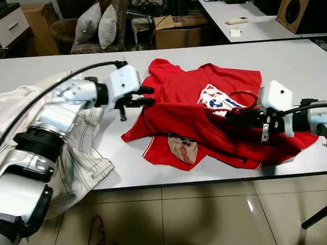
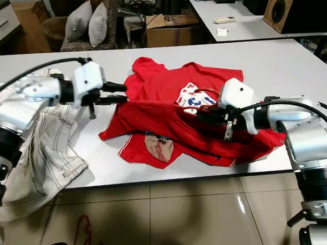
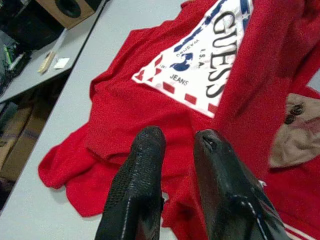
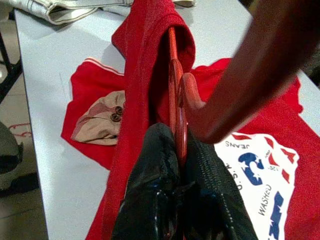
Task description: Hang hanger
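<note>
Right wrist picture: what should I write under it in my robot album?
Right gripper pinching a red hanger tucked inside a red shirt on the table.

this looks like a lived-in home room that doubles as a workspace. behind the long white bench (image 1: 300, 64) stand an armchair (image 1: 75, 17) with grey cushions (image 1: 97, 24), a cardboard box (image 1: 177, 32) and a second table (image 1: 258, 23) bearing a wooden speaker (image 1: 301, 11). beyond the box lie tangled cables (image 1: 145, 5), and the floor (image 1: 202, 219) is glossy tile.
</note>
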Tool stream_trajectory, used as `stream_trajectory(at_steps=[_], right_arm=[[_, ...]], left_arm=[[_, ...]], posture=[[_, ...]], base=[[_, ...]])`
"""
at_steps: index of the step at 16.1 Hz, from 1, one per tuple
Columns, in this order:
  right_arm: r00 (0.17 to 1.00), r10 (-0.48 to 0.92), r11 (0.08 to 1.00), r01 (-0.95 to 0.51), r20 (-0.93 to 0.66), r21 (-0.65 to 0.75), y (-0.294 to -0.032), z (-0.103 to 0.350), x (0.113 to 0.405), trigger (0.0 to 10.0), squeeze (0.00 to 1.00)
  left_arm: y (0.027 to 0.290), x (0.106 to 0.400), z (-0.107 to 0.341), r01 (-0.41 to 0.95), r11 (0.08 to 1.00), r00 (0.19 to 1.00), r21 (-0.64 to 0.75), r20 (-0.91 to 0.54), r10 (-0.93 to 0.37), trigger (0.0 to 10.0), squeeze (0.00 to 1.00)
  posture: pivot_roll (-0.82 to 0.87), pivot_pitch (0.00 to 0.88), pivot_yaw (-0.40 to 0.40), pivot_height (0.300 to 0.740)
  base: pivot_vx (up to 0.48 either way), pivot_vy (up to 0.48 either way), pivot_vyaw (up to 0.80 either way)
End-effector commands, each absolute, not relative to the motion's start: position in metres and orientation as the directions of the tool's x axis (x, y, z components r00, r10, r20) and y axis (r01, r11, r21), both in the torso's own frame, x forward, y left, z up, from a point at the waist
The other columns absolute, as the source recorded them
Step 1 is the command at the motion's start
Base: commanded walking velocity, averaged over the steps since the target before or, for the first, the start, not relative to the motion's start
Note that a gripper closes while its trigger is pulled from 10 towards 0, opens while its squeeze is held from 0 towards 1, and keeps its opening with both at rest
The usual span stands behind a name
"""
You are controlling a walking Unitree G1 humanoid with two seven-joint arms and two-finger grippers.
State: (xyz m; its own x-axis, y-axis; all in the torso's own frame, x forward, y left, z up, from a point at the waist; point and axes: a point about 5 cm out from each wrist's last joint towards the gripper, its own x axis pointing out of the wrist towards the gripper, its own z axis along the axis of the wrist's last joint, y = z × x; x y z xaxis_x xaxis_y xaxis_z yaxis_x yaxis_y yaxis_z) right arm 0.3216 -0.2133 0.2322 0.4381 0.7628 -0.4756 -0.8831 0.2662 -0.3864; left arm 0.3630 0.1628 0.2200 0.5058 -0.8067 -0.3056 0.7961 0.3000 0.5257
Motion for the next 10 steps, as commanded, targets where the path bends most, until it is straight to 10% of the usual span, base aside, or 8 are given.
stream_trajectory(at_steps=[1, 2, 8, 9, 10], right_arm=[[0.453, 0.777, 0.274, -0.869, -0.438, -0.413, -0.214, 0.246, 0.322, 0.0, 0.00], [0.453, 0.778, 0.275, -0.869, -0.435, -0.412, -0.214, 0.246, 0.322, 0.0, 0.00], [0.449, 0.791, 0.280, -0.869, -0.416, -0.407, -0.215, 0.250, 0.321, 0.0, 0.00], [0.444, 0.795, 0.278, -0.872, -0.413, -0.403, -0.214, 0.249, 0.320, 0.0, 0.00], [0.442, 0.796, 0.277, -0.873, -0.413, -0.401, -0.214, 0.249, 0.320, 0.0, 0.00]], left_arm=[[0.169, 0.361, 0.224, 0.810, 0.305, 0.490, 0.500, -0.292, -0.821, 10.0, 0.00], [0.168, 0.358, 0.218, 0.836, 0.284, 0.455, 0.469, -0.307, -0.836, 10.0, 1.00], [0.178, 0.356, 0.191, 0.862, 0.305, 0.464, 0.405, -0.387, -0.797, 10.0, 1.00], [0.180, 0.359, 0.186, 0.838, 0.328, 0.505, 0.436, -0.397, -0.766, 10.0, 0.58], [0.180, 0.359, 0.185, 0.835, 0.333, 0.513, 0.439, -0.397, -0.761, 10.0, 0.58]], posture=[[-0.09, 0.000, 0.135, 0.740], [-0.09, 0.000, 0.134, 0.740], [-0.09, 0.000, 0.137, 0.740], [-0.09, 0.000, 0.138, 0.740], [-0.09, 0.000, 0.140, 0.740]], base=[[0.000, 0.000, 0.00], [0.000, 0.000, 0.00], [0.000, 0.000, 0.00], [0.000, 0.000, 0.00], [0.000, 0.000, 0.00]])
